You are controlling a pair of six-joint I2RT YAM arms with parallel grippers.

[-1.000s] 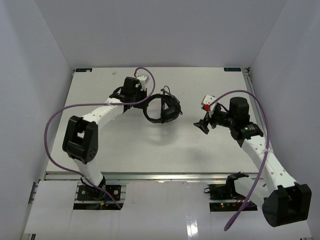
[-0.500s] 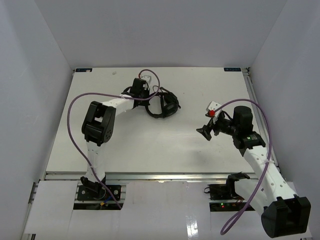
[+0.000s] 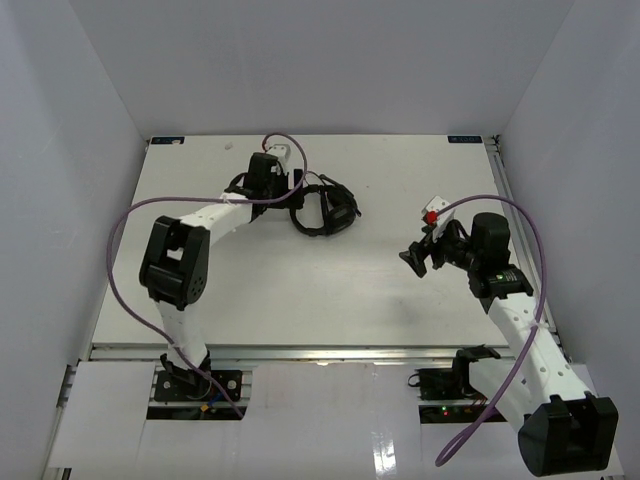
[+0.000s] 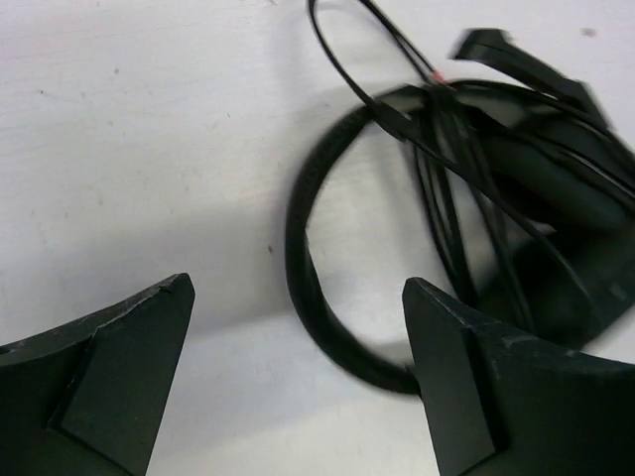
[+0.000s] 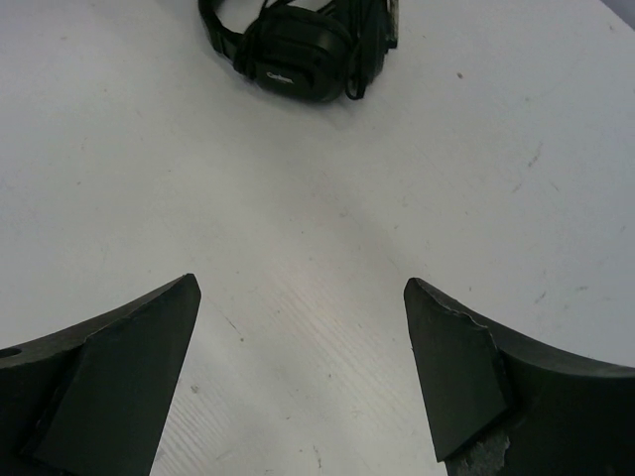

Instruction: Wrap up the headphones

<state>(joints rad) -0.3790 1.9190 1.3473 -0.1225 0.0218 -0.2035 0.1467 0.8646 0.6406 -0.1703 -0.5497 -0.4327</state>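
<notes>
Black headphones [image 3: 326, 210] lie on the tabletop [image 3: 300, 300], in the upper middle of the top view. The left end effector [image 4: 298, 297] is apart, just beside the headband [image 4: 296, 228]. I think it has just let go and should draw back. The right end effector [image 5: 298, 288], also apart, sits far off.

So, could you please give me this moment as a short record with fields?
headphones: black headset lying on the white table, far centre
cable: thin, black, several strands crossing the headband and ear cup; one loop runs out of the top of the left wrist view
left claw: open, low at the headphones, the headband's curve beyond its fingertips; contact cannot be told
right claw: open, empty, over bare table, well apart from the headphones
wrap state: cable loosely gathered on the headset, not tidy
</notes>
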